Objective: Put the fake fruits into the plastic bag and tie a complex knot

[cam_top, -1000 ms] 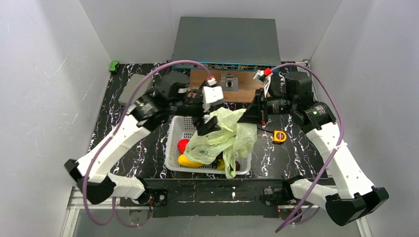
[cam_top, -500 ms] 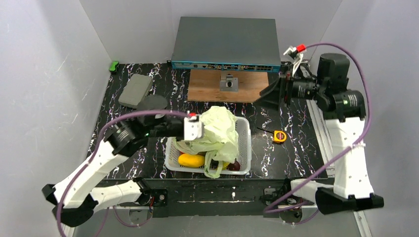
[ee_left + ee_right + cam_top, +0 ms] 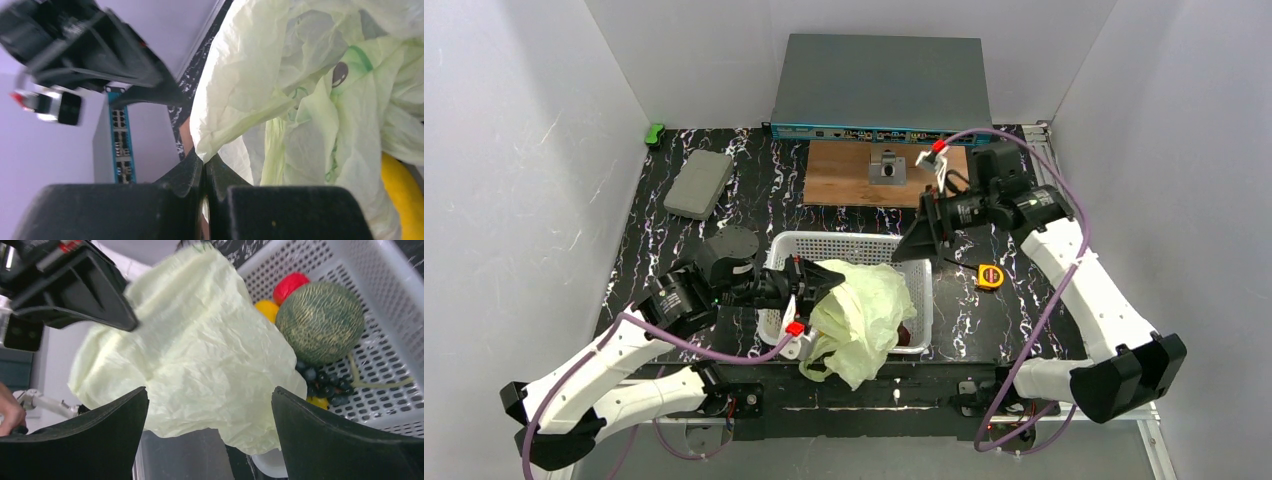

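The pale-green plastic bag (image 3: 864, 315) lies crumpled over the front of the white basket (image 3: 844, 243) and hangs past its near edge. My left gripper (image 3: 819, 285) is shut on a fold of the bag (image 3: 280, 75), its tips (image 3: 204, 162) pinched together on the film. My right gripper (image 3: 914, 245) hovers open at the basket's far right corner, above the bag (image 3: 200, 355) and holding nothing (image 3: 209, 392). Loose in the basket (image 3: 380, 285) lie the green melon (image 3: 320, 322), a red fruit (image 3: 291, 285), the yellow mango (image 3: 267, 309) and dark grapes (image 3: 322, 382).
A yellow tape measure (image 3: 991, 276) lies right of the basket. A wooden board (image 3: 844, 180) and a network switch (image 3: 879, 85) sit behind it, and a grey block (image 3: 698, 184) is at the back left. White walls close in on both sides.
The right gripper let go of the bag, swung away to the right and came back open near the basket. The left gripper shut on the bag and drew it toward the near edge.
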Tool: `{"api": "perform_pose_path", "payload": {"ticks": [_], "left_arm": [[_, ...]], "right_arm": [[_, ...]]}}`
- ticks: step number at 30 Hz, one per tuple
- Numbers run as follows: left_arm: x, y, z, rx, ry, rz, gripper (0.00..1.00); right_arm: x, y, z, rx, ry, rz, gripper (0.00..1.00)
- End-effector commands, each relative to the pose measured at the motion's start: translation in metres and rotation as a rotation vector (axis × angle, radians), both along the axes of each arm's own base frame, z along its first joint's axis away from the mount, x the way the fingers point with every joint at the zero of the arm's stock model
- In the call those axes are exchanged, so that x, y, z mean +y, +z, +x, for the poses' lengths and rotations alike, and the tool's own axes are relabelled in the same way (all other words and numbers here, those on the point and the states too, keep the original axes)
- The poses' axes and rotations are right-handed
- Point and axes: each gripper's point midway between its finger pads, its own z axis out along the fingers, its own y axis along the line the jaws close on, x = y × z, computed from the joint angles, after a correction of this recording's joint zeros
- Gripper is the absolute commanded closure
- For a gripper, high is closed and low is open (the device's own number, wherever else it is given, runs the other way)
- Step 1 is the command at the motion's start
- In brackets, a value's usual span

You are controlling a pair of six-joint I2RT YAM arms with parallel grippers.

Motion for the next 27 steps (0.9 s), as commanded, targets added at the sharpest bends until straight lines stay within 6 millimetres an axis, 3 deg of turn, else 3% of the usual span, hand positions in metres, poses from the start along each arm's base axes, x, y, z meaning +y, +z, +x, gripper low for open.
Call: {"api": "perform_pose_path", "payload": {"ticks": [1, 8, 12, 14, 15, 17, 19, 20, 26, 27], "left_arm": [[-0.002, 0.018, -0.012, -0.160, -0.099, -0.066, 1.00], [-0.005, 0.029, -0.009, -0.207, -0.099, -0.098, 1.00], [-0.004, 0.030, -0.006, -0.239, -0.092, -0.096, 1.00], [-0.003, 0.028, -0.001, -0.267, -0.072, -0.092, 1.00], [-0.003, 0.027, 0.002, -0.275, -0.057, -0.090, 1.00], [-0.001, 0.026, 0.006, -0.287, -0.036, -0.083, 1.00], [0.001, 0.025, 0.009, -0.292, -0.017, -0.079, 1.00], [0.002, 0.026, 0.010, -0.298, -0.006, -0.078, 1.00], [0.017, 0.021, 0.011, -0.266, 0.051, -0.043, 1.00], [0.022, 0.017, 0.008, -0.243, 0.055, -0.018, 0.95]], "right_arm": [[0.003, -0.040, -0.021, 0.019, 0.091, -0.052, 0.02], [0.013, -0.059, -0.035, 0.063, 0.169, -0.054, 0.02], [0.021, -0.047, -0.041, 0.091, 0.231, 0.013, 0.02], [0.024, -0.031, -0.041, 0.087, 0.254, 0.050, 0.04], [0.025, -0.018, -0.042, 0.077, 0.273, 0.081, 0.16], [0.027, -0.002, -0.046, 0.057, 0.303, 0.122, 0.49], [0.027, 0.007, -0.049, 0.045, 0.312, 0.138, 0.89], [0.026, 0.011, -0.049, 0.039, 0.310, 0.139, 0.99], [0.012, 0.030, -0.022, -0.080, 0.149, 0.120, 0.99], [0.009, 0.034, -0.015, -0.104, 0.114, 0.115, 0.99]]}}
